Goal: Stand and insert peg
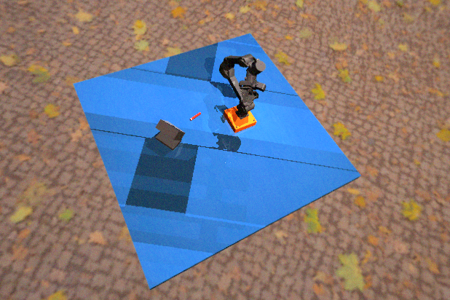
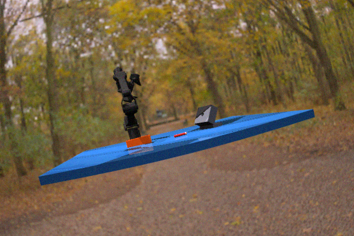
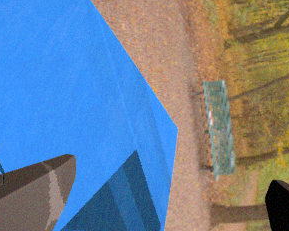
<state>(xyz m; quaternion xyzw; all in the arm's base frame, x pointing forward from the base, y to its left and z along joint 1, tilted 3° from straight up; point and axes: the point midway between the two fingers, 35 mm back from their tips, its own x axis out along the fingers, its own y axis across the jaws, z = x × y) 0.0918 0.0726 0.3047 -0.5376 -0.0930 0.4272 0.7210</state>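
The red peg [image 1: 195,116] [image 2: 180,134] lies flat on the blue table [image 1: 226,188] [image 2: 258,126], between the robot's base and the panel. Its white band is too small to make out clearly. The dark grey sloped panel [image 1: 170,134] [image 2: 206,115] stands a little beyond the peg, with its hole not clearly visible. My gripper [image 1: 259,87] [image 2: 136,79] [image 3: 176,182] is open and empty, held high above the base on the folded arm, well away from the peg. The wrist view shows the two fingertips, the table [image 3: 70,61] and the ground beyond its edge.
The arm stands on an orange base block [image 1: 240,122] [image 2: 138,141] near the table's middle. The table is a floating blue slab with paved, leaf-strewn ground all around. A green bench [image 3: 219,127] shows far off in the wrist view.
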